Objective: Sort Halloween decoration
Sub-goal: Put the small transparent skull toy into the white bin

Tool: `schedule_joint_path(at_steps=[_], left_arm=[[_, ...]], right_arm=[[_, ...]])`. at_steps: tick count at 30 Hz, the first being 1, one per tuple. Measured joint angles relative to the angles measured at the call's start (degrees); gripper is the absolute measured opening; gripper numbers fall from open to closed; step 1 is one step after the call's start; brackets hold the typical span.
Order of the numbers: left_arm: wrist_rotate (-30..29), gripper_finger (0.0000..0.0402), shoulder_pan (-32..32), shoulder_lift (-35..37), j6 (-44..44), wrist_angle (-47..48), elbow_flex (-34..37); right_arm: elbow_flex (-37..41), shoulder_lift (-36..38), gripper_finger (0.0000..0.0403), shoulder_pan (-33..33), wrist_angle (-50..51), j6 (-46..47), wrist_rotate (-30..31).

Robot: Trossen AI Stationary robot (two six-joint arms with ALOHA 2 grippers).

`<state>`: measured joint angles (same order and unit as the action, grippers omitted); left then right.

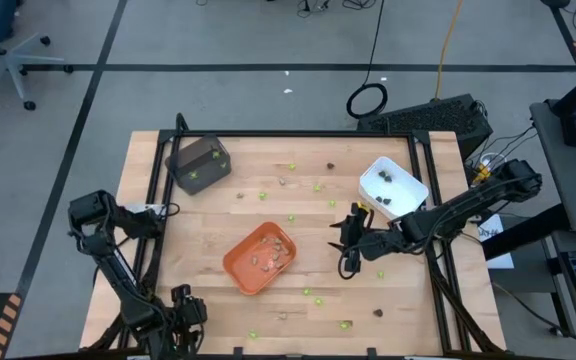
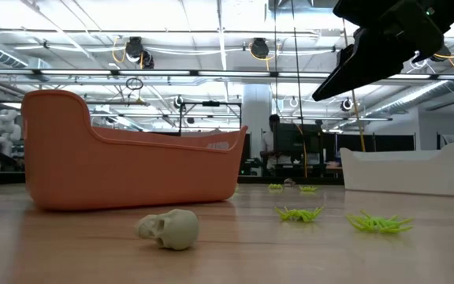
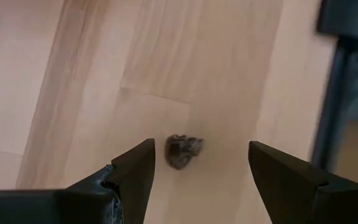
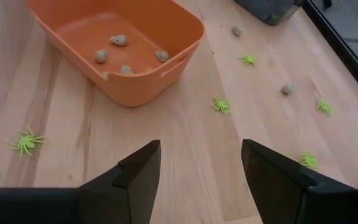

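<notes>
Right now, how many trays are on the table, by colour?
Orange tray: 1
White tray: 1
Dark grey tray: 1
Total: 3

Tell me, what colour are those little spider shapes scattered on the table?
Lime green. The spiders show best in the right wrist view, lying on the wood beside the orange tray.
</notes>
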<state>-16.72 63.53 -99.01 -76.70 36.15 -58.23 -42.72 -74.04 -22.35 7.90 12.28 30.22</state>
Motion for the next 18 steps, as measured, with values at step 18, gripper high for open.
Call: schedule_joint_path(at_steps=[18], left_arm=[[0.6,0.0125,0.0,-5.0,5.2,0.5,-0.2]], right_arm=[[0.0,0.0,0.021,0.0,-1.4,-1.6,0.0]])
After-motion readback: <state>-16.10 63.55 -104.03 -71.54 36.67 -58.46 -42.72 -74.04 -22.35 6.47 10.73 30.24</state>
